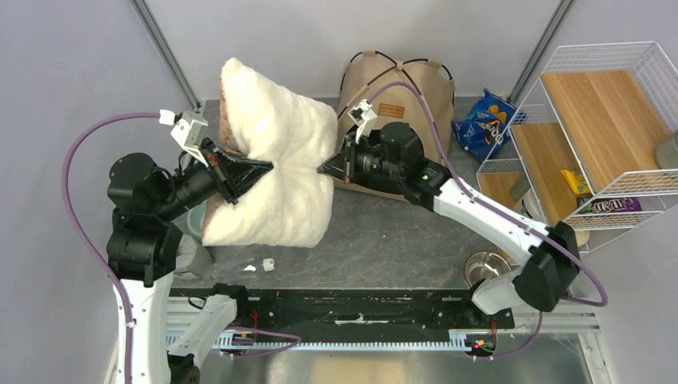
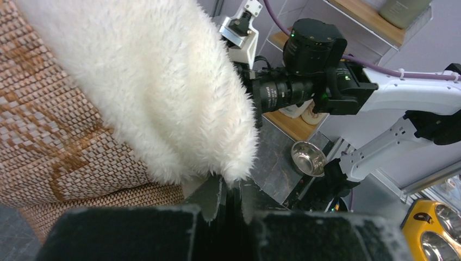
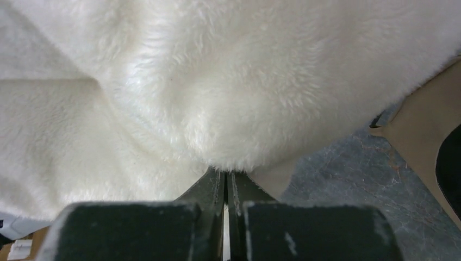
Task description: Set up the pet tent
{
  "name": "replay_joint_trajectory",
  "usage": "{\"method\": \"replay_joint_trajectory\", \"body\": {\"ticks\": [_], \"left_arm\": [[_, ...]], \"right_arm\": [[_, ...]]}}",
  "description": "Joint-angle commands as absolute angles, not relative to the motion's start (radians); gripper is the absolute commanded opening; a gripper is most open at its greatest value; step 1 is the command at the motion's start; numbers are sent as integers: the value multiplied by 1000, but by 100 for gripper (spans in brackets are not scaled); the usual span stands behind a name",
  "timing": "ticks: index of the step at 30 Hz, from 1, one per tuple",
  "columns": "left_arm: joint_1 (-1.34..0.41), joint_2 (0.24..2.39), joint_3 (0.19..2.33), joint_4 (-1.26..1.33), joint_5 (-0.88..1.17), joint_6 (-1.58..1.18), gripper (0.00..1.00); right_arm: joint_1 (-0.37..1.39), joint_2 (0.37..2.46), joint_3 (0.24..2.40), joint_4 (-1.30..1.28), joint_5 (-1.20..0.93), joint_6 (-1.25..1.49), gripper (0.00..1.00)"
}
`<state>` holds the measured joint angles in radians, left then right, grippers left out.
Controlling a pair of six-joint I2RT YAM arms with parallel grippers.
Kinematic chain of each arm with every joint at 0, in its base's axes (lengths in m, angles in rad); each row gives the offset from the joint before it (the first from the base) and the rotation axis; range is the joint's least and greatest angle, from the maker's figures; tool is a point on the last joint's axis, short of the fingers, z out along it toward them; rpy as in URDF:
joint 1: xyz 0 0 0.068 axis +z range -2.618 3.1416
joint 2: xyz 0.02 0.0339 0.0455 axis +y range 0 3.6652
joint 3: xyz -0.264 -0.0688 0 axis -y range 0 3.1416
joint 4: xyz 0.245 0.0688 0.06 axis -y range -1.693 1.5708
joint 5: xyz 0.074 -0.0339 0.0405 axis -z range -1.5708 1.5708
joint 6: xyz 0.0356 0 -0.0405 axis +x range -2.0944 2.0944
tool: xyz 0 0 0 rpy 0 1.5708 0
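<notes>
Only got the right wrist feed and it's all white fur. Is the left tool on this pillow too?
Observer: Yes. In the top view the left tool pinches the pillow on the side opposite the right tool.
Operator: Where's the tent? I only see a tan corner.
Observer: The tent stands at the back of the table, just past the right tool, with black poles crossing over its top.
Operator: Pillow's other face?
Observer: Brown woven fabric, seen from the left wrist.
</notes>
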<state>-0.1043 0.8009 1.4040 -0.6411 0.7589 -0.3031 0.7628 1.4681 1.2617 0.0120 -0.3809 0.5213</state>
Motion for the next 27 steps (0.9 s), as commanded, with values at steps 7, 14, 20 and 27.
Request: {"method": "replay_joint_trajectory", "body": {"ticks": [7, 14, 20, 27], "left_arm": [[-150, 829, 1362, -572, 962, -252, 2], [-298, 886, 1189, -482, 821, -291, 2], [-548, 993, 1138, -403, 567, -305, 2], [-743, 1147, 1202, -397, 392, -264, 2]], "right_arm": [[801, 1137, 1146, -138, -270, 437, 0], [801, 1034, 1004, -261, -73, 468, 0], [801, 1042, 962, -323, 61, 494, 0], [786, 1145, 1036, -384, 181, 435, 0]]}}
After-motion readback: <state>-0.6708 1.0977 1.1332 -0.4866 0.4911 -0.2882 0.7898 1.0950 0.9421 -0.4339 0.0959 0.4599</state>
